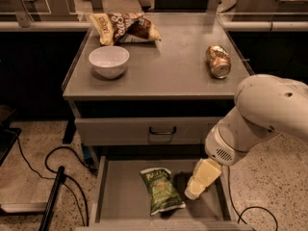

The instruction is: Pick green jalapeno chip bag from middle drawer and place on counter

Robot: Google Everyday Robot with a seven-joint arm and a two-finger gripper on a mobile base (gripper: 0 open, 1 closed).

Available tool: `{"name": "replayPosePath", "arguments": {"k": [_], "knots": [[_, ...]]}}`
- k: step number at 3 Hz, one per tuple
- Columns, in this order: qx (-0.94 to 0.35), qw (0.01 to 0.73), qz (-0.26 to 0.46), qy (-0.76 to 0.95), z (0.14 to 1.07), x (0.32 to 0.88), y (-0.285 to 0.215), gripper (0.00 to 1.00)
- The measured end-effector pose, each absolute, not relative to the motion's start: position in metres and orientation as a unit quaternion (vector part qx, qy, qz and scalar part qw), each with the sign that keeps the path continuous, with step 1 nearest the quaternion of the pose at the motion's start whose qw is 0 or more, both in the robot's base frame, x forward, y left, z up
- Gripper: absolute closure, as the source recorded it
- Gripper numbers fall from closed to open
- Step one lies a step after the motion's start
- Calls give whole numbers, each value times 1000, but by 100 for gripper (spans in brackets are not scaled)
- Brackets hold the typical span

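hand (195, 190) above middle drawer (120, 196), just right of green jalapeno chip bag (162, 190) | hand state: cannot tell | bag flat on drawer floor, below table (168, 66) front edge

Counter (168, 66): bowl (109, 60), brown bag (124, 27), can (218, 60); hand (193, 192) above middle drawer (122, 196).
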State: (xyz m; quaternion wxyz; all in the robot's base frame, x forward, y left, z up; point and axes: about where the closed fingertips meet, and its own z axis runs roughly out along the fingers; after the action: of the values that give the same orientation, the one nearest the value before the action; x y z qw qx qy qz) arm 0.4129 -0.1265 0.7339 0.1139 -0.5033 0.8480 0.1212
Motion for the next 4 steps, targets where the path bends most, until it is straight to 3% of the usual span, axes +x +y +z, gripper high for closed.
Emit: {"name": "replayPosePath", "arguments": {"k": [1,4], "knots": [[-503,114,121,848,734,413,-127,0],[-453,59,146,878,589,413,-104,0]]}}
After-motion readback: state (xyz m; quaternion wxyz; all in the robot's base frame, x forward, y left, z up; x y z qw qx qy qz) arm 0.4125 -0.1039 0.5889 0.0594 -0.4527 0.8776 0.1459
